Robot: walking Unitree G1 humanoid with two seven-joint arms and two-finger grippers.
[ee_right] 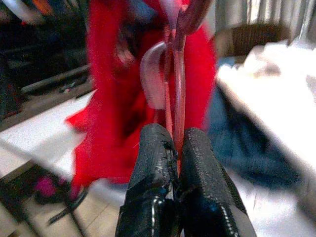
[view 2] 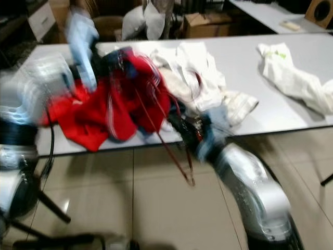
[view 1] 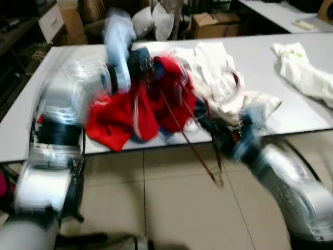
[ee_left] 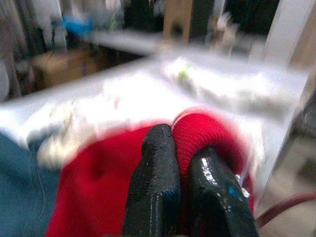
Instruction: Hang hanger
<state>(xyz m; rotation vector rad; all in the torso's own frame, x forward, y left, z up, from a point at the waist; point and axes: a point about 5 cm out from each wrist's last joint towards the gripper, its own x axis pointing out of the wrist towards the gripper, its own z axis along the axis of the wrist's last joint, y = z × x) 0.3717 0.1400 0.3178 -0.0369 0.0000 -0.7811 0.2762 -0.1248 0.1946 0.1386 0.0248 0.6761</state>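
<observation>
Everything is blurred by motion. A red garment (view 1: 119, 117) hangs over the front edge of the grey table (view 1: 291, 109). My left gripper (view 1: 138, 61) is at the top of it, and in the left wrist view its fingers (ee_left: 158, 173) are shut on the red cloth (ee_left: 207, 133). A thin dark red hanger (view 1: 200, 156) runs from inside the garment down past the table edge. My right gripper (view 1: 213, 127) is low at the table's front, shut on the hanger's wire (ee_right: 178, 94), with the red garment (ee_right: 108, 98) draped behind it.
A pile of white clothes (view 1: 218, 78) lies just right of the red garment, and another white garment (view 1: 307, 73) lies at the table's far right. Blue cloth (ee_right: 247, 143) lies under the red one. Cardboard boxes (view 1: 213, 23) stand behind the table. Tiled floor (view 1: 171, 208) lies in front.
</observation>
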